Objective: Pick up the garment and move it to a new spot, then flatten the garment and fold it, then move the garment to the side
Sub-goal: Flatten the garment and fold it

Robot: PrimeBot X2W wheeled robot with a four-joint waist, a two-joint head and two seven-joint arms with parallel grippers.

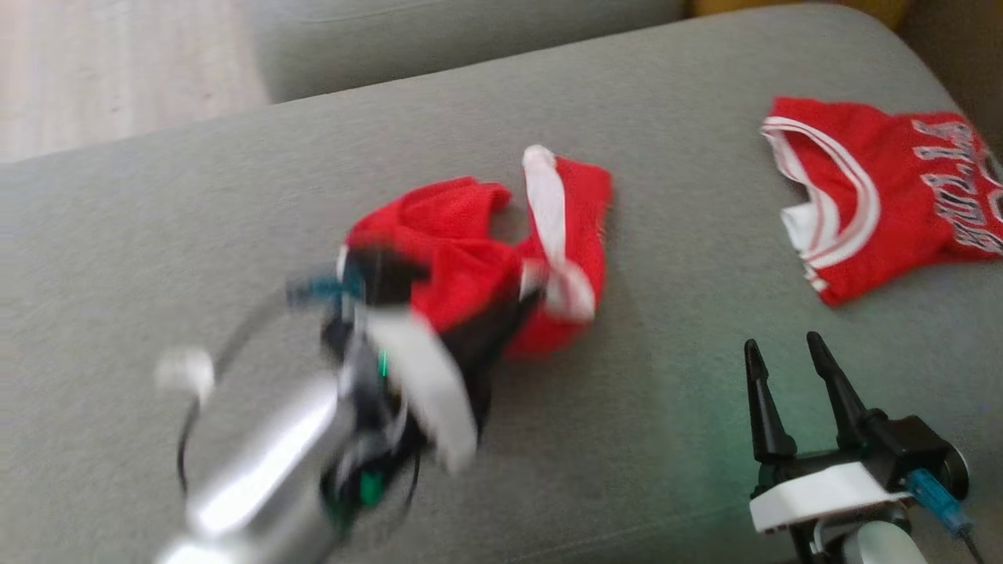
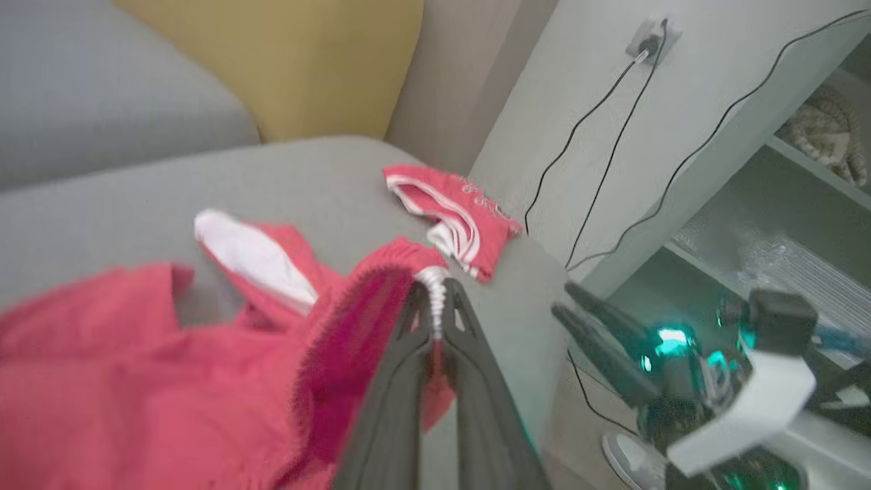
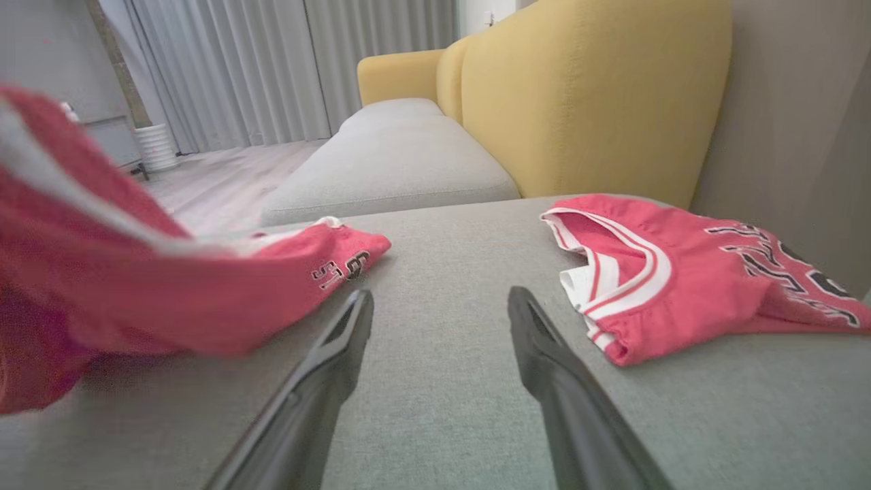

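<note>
On cushion (image 1: 235,235): two garments (image 1: 462,251) (image 1: 878,196) (one apparently pinched).

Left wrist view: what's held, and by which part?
The left gripper has its jaws shut on the garment, pinching its white-trimmed edge. The right gripper has its jaws open and holds nothing.

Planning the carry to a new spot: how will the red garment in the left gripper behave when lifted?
Probably floppy: the red garment hangs in crumpled folds from the shut left gripper. Likely light, since one pinch at its white-trimmed edge raises a bunch. The rest, lying on the grey cushion, may drag.
</note>
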